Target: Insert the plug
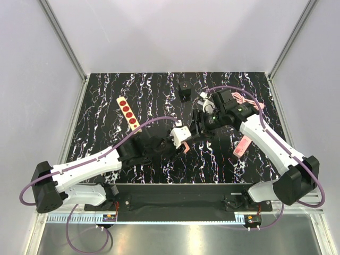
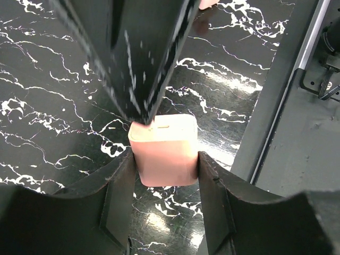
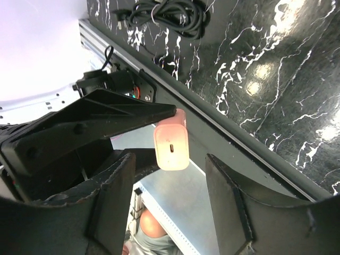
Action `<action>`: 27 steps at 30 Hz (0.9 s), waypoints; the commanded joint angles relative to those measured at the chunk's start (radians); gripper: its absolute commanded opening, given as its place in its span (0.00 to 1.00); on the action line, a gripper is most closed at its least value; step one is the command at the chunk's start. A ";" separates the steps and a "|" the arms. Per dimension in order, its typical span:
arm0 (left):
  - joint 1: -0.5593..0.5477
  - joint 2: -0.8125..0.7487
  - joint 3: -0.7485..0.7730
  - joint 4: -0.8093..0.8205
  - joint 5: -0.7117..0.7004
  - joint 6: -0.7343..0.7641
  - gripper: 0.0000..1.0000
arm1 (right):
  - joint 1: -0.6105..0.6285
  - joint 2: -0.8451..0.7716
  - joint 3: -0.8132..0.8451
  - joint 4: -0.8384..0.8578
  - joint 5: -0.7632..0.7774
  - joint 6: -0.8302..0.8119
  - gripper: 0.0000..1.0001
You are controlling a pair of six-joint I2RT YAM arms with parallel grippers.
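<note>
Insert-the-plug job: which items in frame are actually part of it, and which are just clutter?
In play:
- pink charger, port facing out
- left fingers, shut on it
- right fingers, open, facing the port
- power strip, probably

Lying about, likely:
- black cube adapter
- pink cable
- pink block
- black cable coil

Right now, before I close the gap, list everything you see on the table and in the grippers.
power strip: one, beige with red sockets, far left.
box: one, black, far centre.
pink cable: one, far right, behind right arm.
pink bar: one, right side, beside right arm.
black cable: one, coiled, on table, right wrist view only.
charger: one, pink, mid-table, clamped.
table: one, black marbled.
left gripper: shut on charger.
right gripper: open, facing charger's port.
</note>
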 commanded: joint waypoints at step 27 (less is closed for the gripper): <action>-0.045 -0.009 0.047 0.107 -0.053 0.015 0.00 | 0.110 0.018 -0.078 0.084 -0.026 -0.010 0.50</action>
